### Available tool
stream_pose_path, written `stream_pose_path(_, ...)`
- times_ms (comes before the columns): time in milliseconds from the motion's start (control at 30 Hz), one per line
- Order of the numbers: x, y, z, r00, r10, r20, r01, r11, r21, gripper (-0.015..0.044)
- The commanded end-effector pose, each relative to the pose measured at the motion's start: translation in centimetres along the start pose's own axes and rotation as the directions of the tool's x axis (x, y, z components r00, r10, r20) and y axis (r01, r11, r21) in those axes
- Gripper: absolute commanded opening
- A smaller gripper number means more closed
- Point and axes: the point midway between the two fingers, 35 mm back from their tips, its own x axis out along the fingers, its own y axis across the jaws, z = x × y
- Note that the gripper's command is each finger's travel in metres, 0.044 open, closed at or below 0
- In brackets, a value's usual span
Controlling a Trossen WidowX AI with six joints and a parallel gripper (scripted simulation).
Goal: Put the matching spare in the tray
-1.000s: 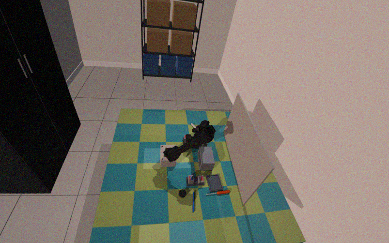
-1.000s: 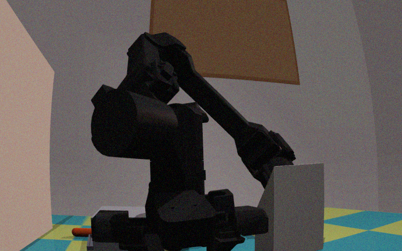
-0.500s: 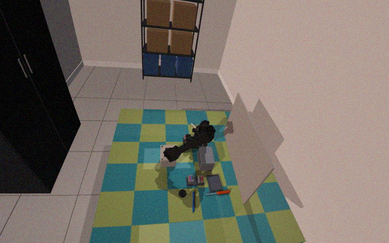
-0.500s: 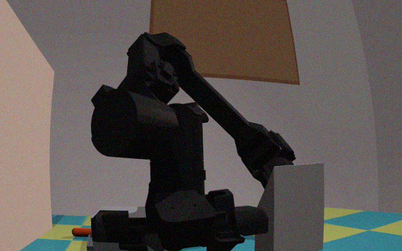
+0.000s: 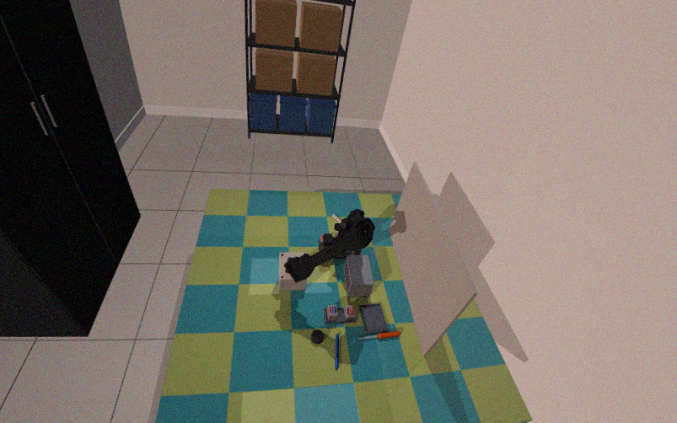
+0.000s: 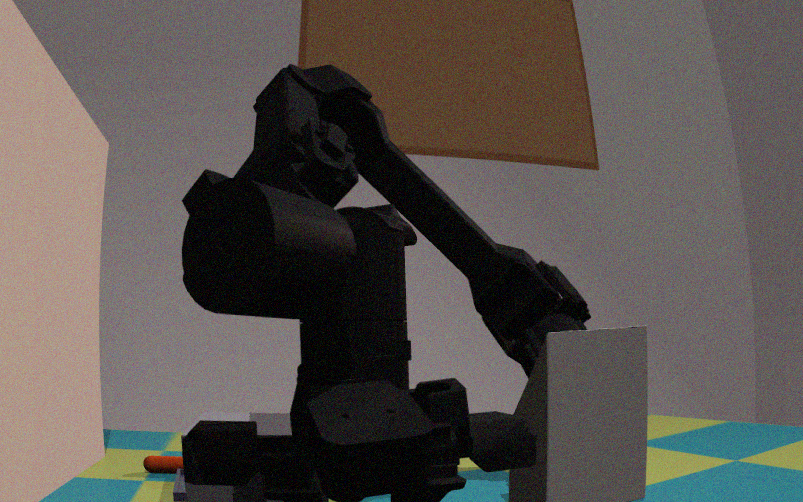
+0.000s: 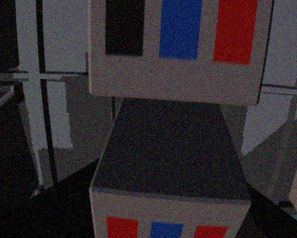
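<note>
In the wrist view my gripper (image 7: 163, 168) is shut on a dark-topped unit with red, blue and red bars (image 7: 168, 230) on its pale face; its black fingers meet both sides. Above it is a pale face with black, blue and red bars (image 7: 181, 78); whether this is the mounted unit I cannot tell. In the top view two striped units (image 5: 331, 312) (image 5: 350, 313) stand side by side. The dark tray (image 5: 373, 318) beside them looks empty. A pale upright panel (image 5: 287, 286) (image 6: 597, 405) is by my wrist. The forearm hides my fingers in the top view.
A grey box (image 5: 359, 278) stands between the arm and the tray. An orange screwdriver (image 5: 388, 334) (image 6: 162, 463), a blue pen (image 5: 336, 351) and a black round object (image 5: 317, 336) lie near the tray. A large beige board (image 5: 430, 263) stands to the right.
</note>
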Motion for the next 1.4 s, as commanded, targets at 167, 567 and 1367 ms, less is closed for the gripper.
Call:
stream_pose_path(167,0.0,0.0,0.0,1.000,0.000,0.000,0.000,1.000,0.000,0.0000)
stream_pose_path(567,-3.5,-0.2,0.2,1.000,-0.001,0.002,0.001,1.000,-0.002,0.0000)
stream_pose_path(1367,-14.6,-0.8,0.2,1.000,-0.001,0.003,0.001,1.000,-0.004,0.0000)
